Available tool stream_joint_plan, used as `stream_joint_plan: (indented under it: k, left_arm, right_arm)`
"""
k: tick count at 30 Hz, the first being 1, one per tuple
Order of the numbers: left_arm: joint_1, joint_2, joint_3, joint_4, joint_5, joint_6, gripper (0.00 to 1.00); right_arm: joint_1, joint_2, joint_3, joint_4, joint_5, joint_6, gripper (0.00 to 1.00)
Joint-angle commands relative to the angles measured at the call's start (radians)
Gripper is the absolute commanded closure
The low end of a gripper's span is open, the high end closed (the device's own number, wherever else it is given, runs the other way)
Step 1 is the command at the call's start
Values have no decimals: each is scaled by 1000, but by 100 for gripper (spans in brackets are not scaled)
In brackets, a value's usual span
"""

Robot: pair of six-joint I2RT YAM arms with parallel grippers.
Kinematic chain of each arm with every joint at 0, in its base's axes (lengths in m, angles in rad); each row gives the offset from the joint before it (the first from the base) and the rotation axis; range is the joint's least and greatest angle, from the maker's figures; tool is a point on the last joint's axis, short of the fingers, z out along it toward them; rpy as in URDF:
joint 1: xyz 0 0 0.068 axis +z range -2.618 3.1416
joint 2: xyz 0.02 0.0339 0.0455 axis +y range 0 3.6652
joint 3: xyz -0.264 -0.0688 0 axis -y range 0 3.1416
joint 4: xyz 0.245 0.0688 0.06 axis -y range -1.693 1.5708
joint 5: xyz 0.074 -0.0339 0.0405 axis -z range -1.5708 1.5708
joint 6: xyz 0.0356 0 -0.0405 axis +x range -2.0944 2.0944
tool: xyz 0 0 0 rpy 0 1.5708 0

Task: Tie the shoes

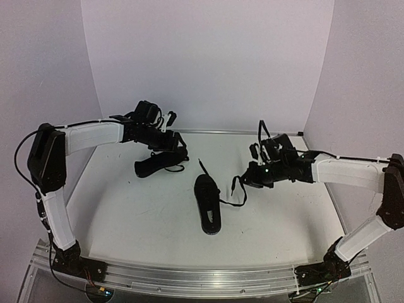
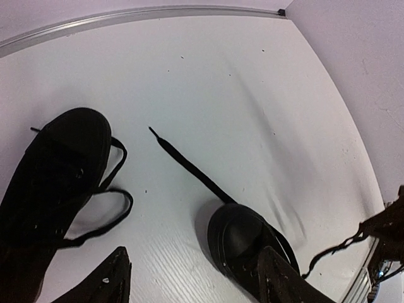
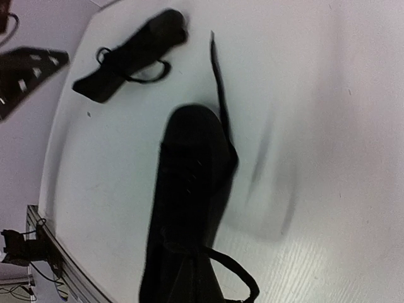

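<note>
Two small black shoes lie on the white table. One shoe rests on its side at the back left, its laces in loose loops. My left gripper hovers just above and beside it, open, with nothing between its fingers. The other shoe lies in the middle, toe toward the back. One lace end trails out past its toe. My right gripper is shut on that shoe's other lace, which rises slack from the shoe's right side to the fingertips.
The white table ends at a raised metal rail at the back and an aluminium rail at the near edge. Lilac walls close in on both sides and behind. The left arm shows at the far edge of the right wrist view.
</note>
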Motion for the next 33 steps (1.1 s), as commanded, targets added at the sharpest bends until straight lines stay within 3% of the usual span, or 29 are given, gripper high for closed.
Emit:
stream_joint_plan:
  k: [1,9,20,28,33]
  left_arm:
    - [-36,191,186,-50,-35,39,34]
    - [-119,437,429,-93,-199,-7,34]
    - [-161,664,644,-164,-302,-56,36]
    - [-187,810,796,-248,-358,-25,47]
    - [-189,818,784,-267,-360,-6,63]
  right_arm:
    - [0,-23,-137,102,28,106,100]
    - [0,19,-179,104,68,98,100]
    - [0,33,-191,106,74,102,100]
    - [0,32,-201,106,89,101,100]
    - [0,28,-203,106,96,99,100]
